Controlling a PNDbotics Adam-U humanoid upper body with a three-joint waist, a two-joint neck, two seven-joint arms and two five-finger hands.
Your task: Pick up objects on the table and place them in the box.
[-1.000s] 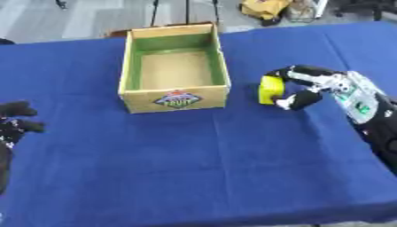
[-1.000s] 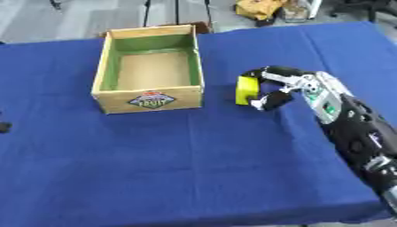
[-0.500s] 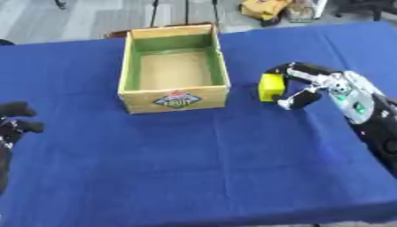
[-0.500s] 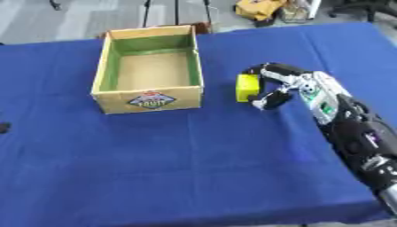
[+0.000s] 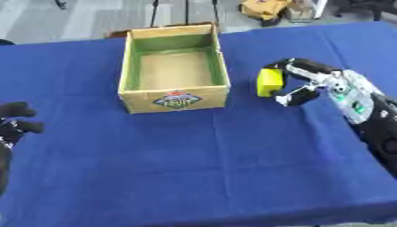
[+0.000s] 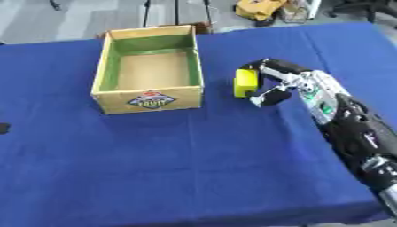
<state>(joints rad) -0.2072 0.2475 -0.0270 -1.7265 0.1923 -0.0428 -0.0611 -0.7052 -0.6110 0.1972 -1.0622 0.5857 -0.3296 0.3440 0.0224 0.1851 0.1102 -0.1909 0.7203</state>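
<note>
Right hand [image 5: 309,82]: my fingers are curled round the yellow block [image 5: 268,83], centre right of frame.
Yellow block: just right of the cardboard box [image 5: 173,95], above the blue tablecloth [image 5: 201,164].
Left hand [image 5: 15,122]: I see it at the left edge, fingers open, holding nothing.

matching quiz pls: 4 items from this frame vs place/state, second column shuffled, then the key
Items:
1. box
2. yellow object
3. right hand
4. left hand

Place or state:
A. idle at the view's left edge
B. fingers curled round the yellow object
C. open-topped, nothing inside
D. held just right of the box, not in it

Pairs: 1-C, 2-D, 3-B, 4-A
</note>
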